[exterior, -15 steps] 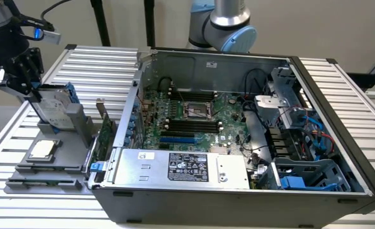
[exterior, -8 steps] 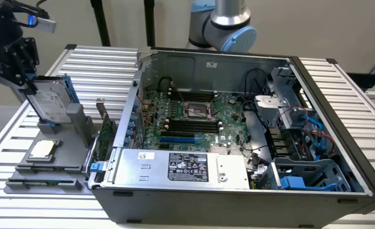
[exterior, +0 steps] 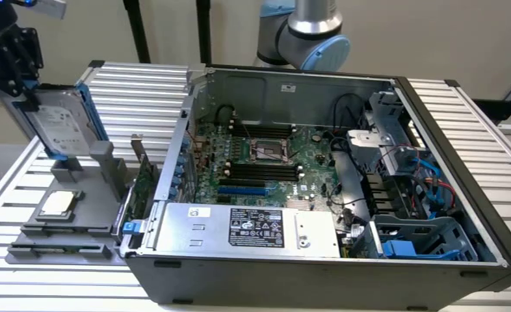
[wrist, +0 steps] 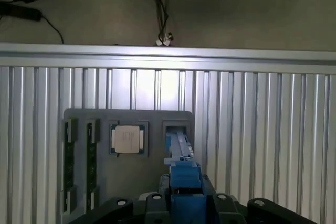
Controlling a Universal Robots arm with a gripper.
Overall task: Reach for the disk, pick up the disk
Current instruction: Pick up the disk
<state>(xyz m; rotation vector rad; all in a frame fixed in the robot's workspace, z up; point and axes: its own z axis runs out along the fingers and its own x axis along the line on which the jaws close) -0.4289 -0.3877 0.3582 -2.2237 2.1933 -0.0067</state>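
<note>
While arm (exterior: 312,29) points down over grey holder (exterior: 95,214) | jaws clamped on upright disk (exterior: 60,127)

Disk (exterior: 61,130) upright, slightly tilted; blue rails, white label.

Silver arm (exterior: 314,16) gleams there, pale blue caps (exterior: 333,47) on its grey joint (exterior: 303,45). Gripper (exterior: 26,91) is all black, blocky, and close up its body shows round screws (wrist: 121,202).

Exterior view high, angled over computer case (exterior: 325,276), wrist view straight down, sharing tray (wrist: 102,182)
</note>
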